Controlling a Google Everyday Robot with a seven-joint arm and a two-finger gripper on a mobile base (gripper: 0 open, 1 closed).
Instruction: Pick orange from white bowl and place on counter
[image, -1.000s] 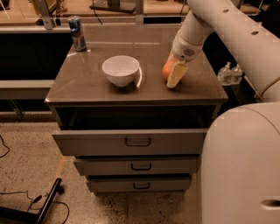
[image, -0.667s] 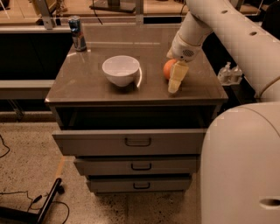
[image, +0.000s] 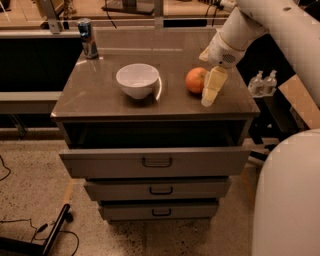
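Orange (image: 195, 80) on counter (image: 100, 95) | jaws just beside it | spread fully open

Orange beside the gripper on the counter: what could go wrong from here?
1. The gripper sits close against the orange, on the side away from the white bowl. If it swings sideways as it pulls out, it could knock the round fruit, which might roll into the bowl or off the counter.
2. The top drawer stands open below the front edge, so a forward roll could drop the orange in.
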